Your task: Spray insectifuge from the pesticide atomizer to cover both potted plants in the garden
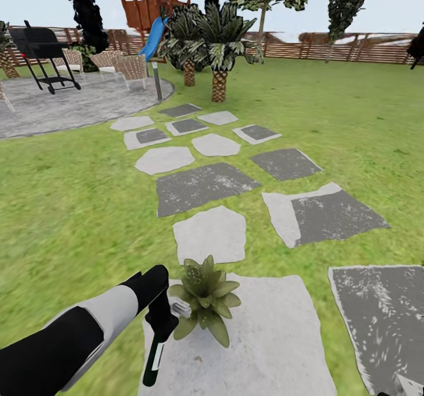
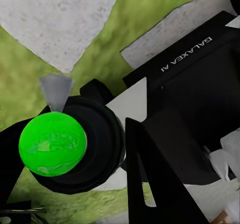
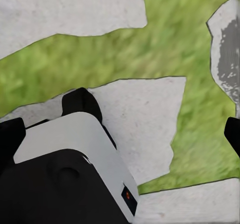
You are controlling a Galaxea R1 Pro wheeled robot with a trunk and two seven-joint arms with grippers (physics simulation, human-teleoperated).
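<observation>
So your left gripper (image 1: 160, 319) was pinched tight on the pesticide atomizer (image 1: 155, 358), and the bottle hung down over a pale stepping stone (image 1: 277, 337). Its white trigger head (image 1: 180, 308) sat just beside one potted plant (image 1: 206, 297) on that stone. Green lawn (image 1: 76, 219) lay all around

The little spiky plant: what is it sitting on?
The plant sits on a pale grey stepping stone in the lawn. Its leaves cover whatever pot is beneath, so that stays hidden.
</observation>
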